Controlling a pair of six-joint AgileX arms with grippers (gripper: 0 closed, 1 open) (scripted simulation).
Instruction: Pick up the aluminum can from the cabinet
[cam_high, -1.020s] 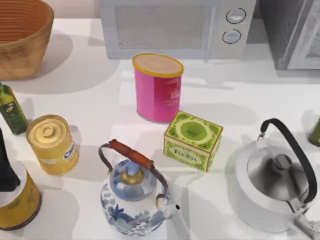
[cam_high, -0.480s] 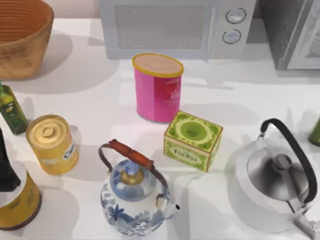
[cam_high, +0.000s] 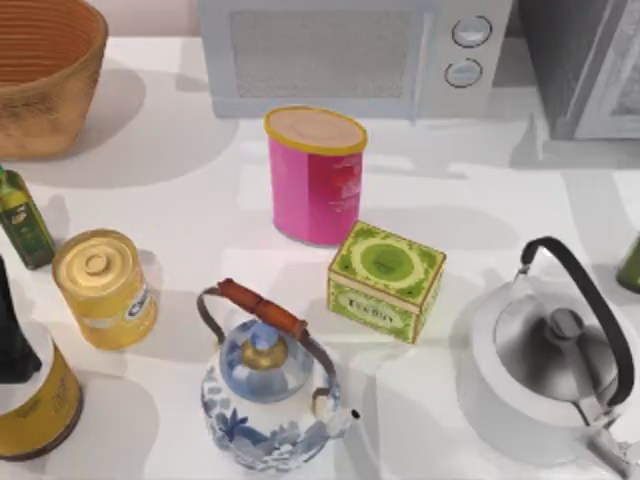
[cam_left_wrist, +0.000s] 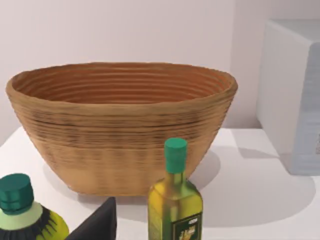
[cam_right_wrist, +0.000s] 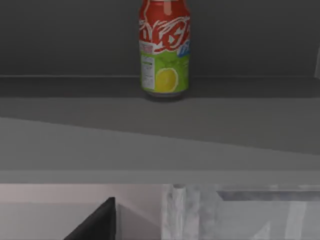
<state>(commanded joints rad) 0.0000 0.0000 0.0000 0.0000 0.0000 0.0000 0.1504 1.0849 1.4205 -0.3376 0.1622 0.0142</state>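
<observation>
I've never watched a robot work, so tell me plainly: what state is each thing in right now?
aluminum can: upright on the cabinet shelf, untouched
pink canister: upright, lid on
yellow tin: upright, lid on
green tea box: closed
blue-and-white teapot: upright, lid on
steel kettle: lid on
oil bottle: upright, capped

Red-and-green aluminum can (cam_right_wrist: 164, 48) stands upright on the dark cabinet shelf (cam_right_wrist: 150, 107).

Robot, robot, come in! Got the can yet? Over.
Not yet. Can standing upright on the cabinet shelf, untouched. Nothing between it and the right wrist camera.
</observation>
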